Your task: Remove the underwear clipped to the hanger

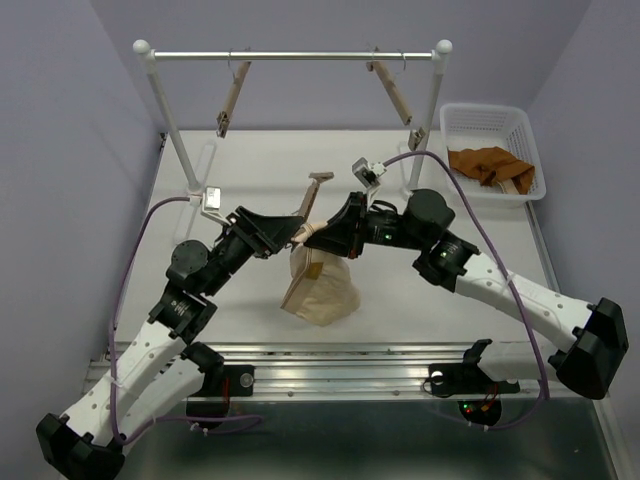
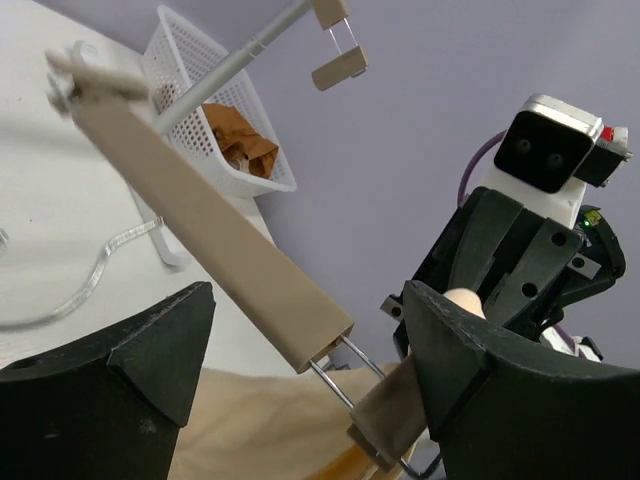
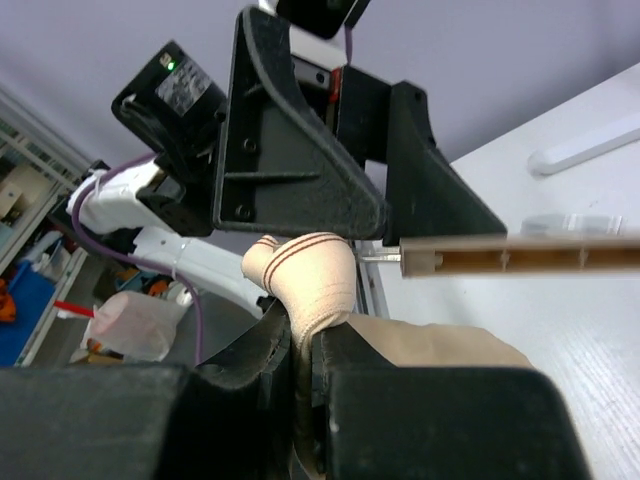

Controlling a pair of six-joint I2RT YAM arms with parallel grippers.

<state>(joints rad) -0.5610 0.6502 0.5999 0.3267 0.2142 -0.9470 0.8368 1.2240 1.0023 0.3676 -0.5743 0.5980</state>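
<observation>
My left gripper (image 2: pixel 305 330) stands wide open, one finger on either side of the wooden hanger (image 2: pixel 210 230), not clamping it. My right gripper (image 3: pixel 300 365) is clenched on the bunched waistband of the beige underwear (image 1: pixel 320 285), just beside the hanger's lower clip end. The rest of the cloth hangs below the hanger. The orange underwear (image 1: pixel 490 163) lies in the white basket (image 1: pixel 490 108), well to the hanger's right.

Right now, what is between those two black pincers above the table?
The end of a wooden clip hanger, with the beige underwear hanging beneath it, sits between the left pincer and right pincer, seen in the top view.
</observation>
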